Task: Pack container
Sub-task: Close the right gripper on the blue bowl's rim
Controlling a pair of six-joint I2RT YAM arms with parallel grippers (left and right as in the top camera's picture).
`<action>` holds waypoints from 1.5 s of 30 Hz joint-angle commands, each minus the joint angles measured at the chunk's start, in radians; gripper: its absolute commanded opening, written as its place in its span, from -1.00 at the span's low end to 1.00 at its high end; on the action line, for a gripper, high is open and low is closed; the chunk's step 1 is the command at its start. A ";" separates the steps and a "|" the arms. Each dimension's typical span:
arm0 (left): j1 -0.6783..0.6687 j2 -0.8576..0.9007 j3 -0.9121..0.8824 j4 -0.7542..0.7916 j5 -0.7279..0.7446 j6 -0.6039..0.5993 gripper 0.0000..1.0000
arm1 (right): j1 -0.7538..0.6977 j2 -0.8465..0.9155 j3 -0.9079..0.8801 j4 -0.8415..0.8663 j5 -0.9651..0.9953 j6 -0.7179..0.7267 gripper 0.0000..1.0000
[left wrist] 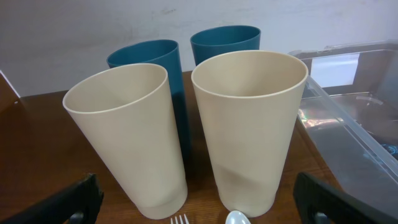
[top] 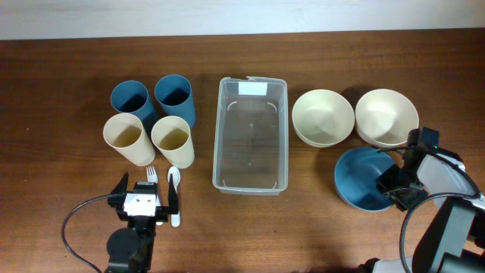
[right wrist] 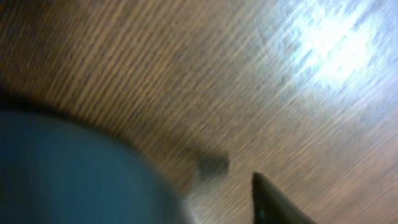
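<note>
Running from the near edge, the brown wood-grain desk (top: 68,152) is carrying every item and is catching a bright glare patch in the right wrist view. Nearest, the left tool (top: 146,196) is standing wide and holding nothing, with a white fork (top: 151,174) and spoon (top: 175,201) lying between its fingers. The right tool (top: 395,186) is sitting at the rim of a blue bowl (top: 360,178); its own view is blurring, so whether it is gripping cannot be told. Farther on, two cream cups (top: 125,140) are standing upright in front of two blue cups (top: 130,98). The container (top: 217,136) is lying mid-desk, lengthwise, between the cups and two cream bowls (top: 323,117), showing the wood through its clear floor. Beyond the desk, a pale wall (left wrist: 93,31) is showing.
</note>
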 commanded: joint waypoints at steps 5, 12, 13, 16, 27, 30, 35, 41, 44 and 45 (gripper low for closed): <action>0.002 -0.010 -0.005 0.002 0.007 0.016 0.99 | 0.000 0.009 0.016 0.005 -0.019 0.010 -0.47; 0.002 -0.010 -0.005 0.002 0.007 0.016 0.99 | 0.000 0.009 -0.003 0.031 -0.026 0.010 -0.57; 0.002 -0.010 -0.005 0.002 0.008 0.016 1.00 | 0.000 0.009 -0.006 0.033 -0.026 0.010 -0.59; 0.002 -0.010 -0.005 0.002 0.007 0.016 1.00 | 0.000 0.009 -0.008 0.033 -0.026 0.003 -0.64; 0.002 -0.010 -0.005 0.002 0.008 0.016 1.00 | 0.000 0.009 -0.062 0.093 -0.025 -0.002 -0.37; 0.002 -0.010 -0.005 0.002 0.007 0.016 0.99 | 0.000 0.009 -0.068 0.106 -0.025 -0.002 -0.37; 0.002 -0.010 -0.005 0.002 0.007 0.016 1.00 | 0.000 0.009 -0.068 0.106 -0.026 -0.002 -0.68; 0.002 -0.010 -0.005 0.002 0.007 0.016 1.00 | 0.000 0.008 -0.068 0.105 -0.029 -0.003 -0.92; 0.002 -0.010 -0.005 0.002 0.007 0.016 1.00 | 0.000 0.003 -0.068 0.097 -0.030 -0.003 -0.92; 0.002 -0.010 -0.005 0.002 0.007 0.016 1.00 | 0.000 0.000 -0.067 0.093 -0.029 -0.009 -0.92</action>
